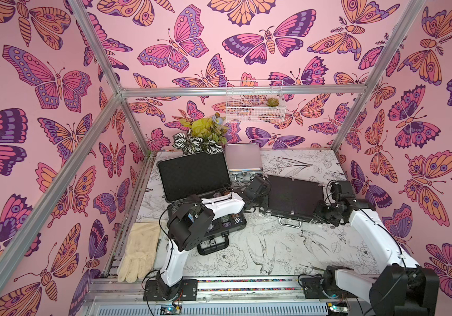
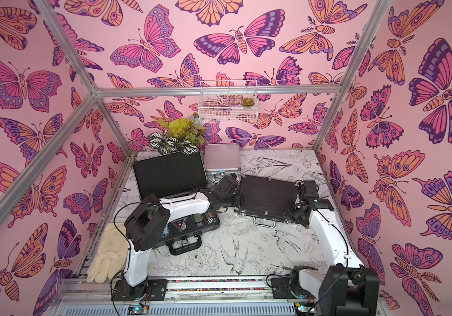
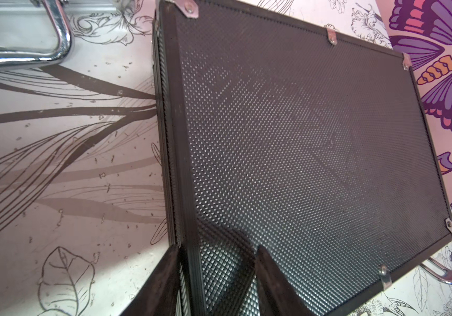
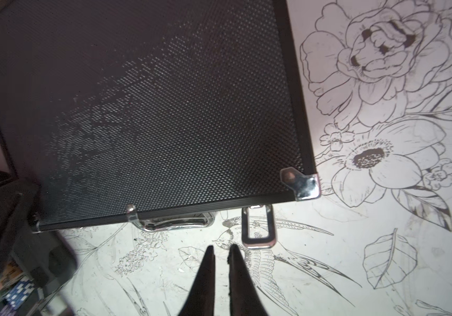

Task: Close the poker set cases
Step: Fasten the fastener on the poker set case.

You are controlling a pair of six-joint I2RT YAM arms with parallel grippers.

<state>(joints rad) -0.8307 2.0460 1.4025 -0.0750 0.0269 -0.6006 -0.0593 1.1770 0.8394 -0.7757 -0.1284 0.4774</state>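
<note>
The flat black silver-trimmed case (image 1: 293, 197) lies at centre right with its lid down. My left gripper (image 3: 217, 247) stands open astride its left edge, one finger beside the side wall and the other over the dimpled lid (image 3: 301, 136). My right gripper (image 4: 220, 247) is shut and empty over the table, just in front of the case's front right corner (image 4: 301, 183). A chrome latch loop (image 4: 257, 229) sticks out beside the handle (image 4: 175, 223). The large dark-grey case (image 1: 194, 175) stands open, chips in its base (image 2: 203, 219). The small silver case (image 1: 242, 157) at the back looks closed.
A cream glove (image 1: 140, 251) lies at the table's front left edge. A potted plant (image 1: 200, 136) stands behind the large case's lid. A white wire basket (image 1: 255, 101) hangs on the back wall. The left arm (image 1: 219, 203) reaches over the large case's base.
</note>
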